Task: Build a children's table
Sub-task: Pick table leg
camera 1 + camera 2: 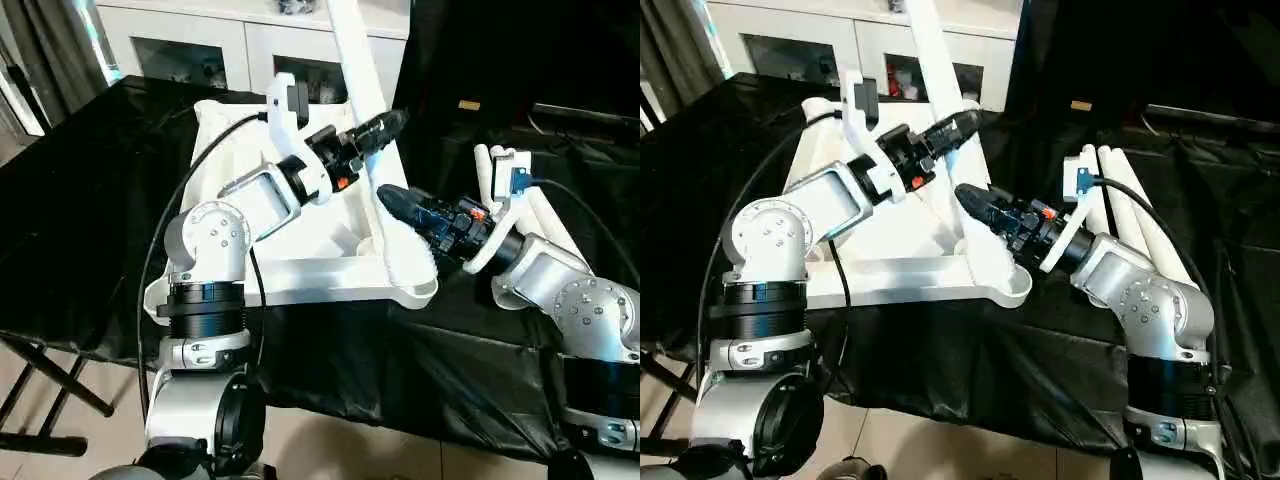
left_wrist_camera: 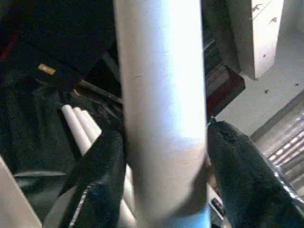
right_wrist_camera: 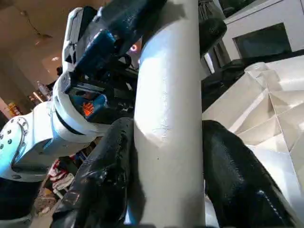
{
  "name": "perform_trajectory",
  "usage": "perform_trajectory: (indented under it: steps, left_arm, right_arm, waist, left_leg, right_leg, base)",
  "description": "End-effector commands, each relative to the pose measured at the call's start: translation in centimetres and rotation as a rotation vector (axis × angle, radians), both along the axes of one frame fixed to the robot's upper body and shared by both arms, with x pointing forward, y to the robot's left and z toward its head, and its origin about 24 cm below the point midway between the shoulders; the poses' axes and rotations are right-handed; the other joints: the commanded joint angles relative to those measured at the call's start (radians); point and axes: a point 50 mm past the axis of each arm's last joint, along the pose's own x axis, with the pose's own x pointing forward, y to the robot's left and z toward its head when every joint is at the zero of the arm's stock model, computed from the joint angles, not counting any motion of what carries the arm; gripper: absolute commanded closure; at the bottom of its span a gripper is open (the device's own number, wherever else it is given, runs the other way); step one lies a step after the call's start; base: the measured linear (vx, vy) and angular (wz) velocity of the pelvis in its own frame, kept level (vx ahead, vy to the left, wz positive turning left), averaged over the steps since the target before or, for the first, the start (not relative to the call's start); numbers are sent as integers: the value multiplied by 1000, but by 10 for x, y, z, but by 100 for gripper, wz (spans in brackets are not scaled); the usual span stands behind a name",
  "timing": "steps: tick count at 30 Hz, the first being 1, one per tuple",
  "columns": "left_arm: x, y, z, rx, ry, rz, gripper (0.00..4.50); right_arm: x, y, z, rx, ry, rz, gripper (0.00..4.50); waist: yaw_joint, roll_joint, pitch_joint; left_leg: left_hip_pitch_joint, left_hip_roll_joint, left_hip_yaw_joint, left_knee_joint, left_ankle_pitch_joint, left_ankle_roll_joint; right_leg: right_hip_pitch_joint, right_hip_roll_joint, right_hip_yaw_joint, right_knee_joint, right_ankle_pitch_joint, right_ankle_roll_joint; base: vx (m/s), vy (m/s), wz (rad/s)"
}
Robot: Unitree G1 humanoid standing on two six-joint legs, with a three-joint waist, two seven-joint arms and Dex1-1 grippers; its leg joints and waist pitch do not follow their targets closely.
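Holding the long white plastic tube leg (image 1: pixel 362 75), right tool (image 1: pixel 398 203) clamped low, left tool (image 1: pixel 385 125) closing above; push straight into the white ribbed tabletop's (image 1: pixel 300 235) corner socket.

Before me a black cloth (image 1: pixel 90 200) drapes the work table, creased and shiny under the room light. Behind it against the far wall stands a white cabinet (image 1: pixel 240 40) with glass doors, small items dim inside. Grey curtains (image 1: pixel 45 50) hang at my far left. Below the table's edge I see pale floor tiles (image 1: pixel 60 440) and a black folding table leg (image 1: pixel 45 385)
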Motion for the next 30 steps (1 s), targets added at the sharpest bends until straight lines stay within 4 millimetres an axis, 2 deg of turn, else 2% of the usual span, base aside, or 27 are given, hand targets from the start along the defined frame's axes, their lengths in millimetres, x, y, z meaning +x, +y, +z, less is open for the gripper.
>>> perform_trajectory:
  steps: [1, 7, 12, 14, 18, 19, 22, 25, 30]
  left_arm:
    - [-3, -6, 5, 10, -23, -17, 212]
    - [-4, -7, 6, 9, -32, -25, 253]
    - [-4, -7, 5, 32, -41, -10, 262]
    - [-2, -5, 6, 83, -69, 29, 262]
    - [3, -2, 6, 231, -149, 118, 265]
    - [4, -1, 8, 242, -158, 143, 265]
    - [5, 0, 12, 278, -193, 181, 265]
    - [6, -1, 16, 354, -255, 213, 265]
    - [6, -3, 17, 388, -292, 220, 265]
  right_arm:
    - [0, 0, 6, -8, -25, -10, 266]
    - [0, 1, 6, -13, -28, -11, 266]
    - [3, 4, 5, -57, -44, -38, 266]
    - [6, 6, 6, -87, -51, -65, 211]
    - [9, 10, 6, -163, -70, -96, 188]
    - [11, 12, 5, -200, -71, -116, 165]
    - [13, 19, 1, -289, -82, -148, 145]
    - [14, 35, -9, -425, -88, -161, 139]
    - [17, 46, -17, -483, -83, -159, 139]
  waist:
    - [-3, 1, -72]
    - [-3, 1, -72]
    - [-3, 2, -73]
    - [-3, 4, -72]
    - [-7, 4, -72]
    - [-7, 4, -72]
    - [-9, 3, -75]
    - [-8, 7, -78]
    - [-8, 4, -78]
  left_leg:
    - [33, 65, -36, -86, -199, -24]
    - [33, 65, -36, -87, -200, -25]
    - [32, 66, -37, -87, -199, -29]
    - [33, 65, -37, -88, -197, -29]
    - [35, 66, -38, -91, -211, -41]
    - [35, 67, -38, -91, -210, -49]
    - [33, 65, -36, -88, -184, -50]
    - [33, 62, -35, -85, -151, -40]
    - [31, 61, -32, -84, -142, -23]
  right_leg:
    - [39, -56, 31, -78, -191, -193]
    - [40, -56, 31, -78, -191, -193]
    - [40, -56, 31, -78, -185, -191]
    - [38, -56, 31, -80, -190, -186]
    - [35, -53, 32, -81, -216, -156]
    - [36, -55, 33, -80, -212, -156]
    - [38, -52, 32, -74, -161, -167]
    - [39, -51, 32, -70, -112, -173]
    - [42, -50, 33, -66, -78, -204]
  base:
    - [0, 0, 0]
    - [0, 0, 0]
    - [0, 0, 0]
    - [0, 0, 0]
    - [0, 0, 0]
    - [0, 0, 0]
    - [0, 0, 0]
    - [0, 0, 0]
    - [0, 0, 0]
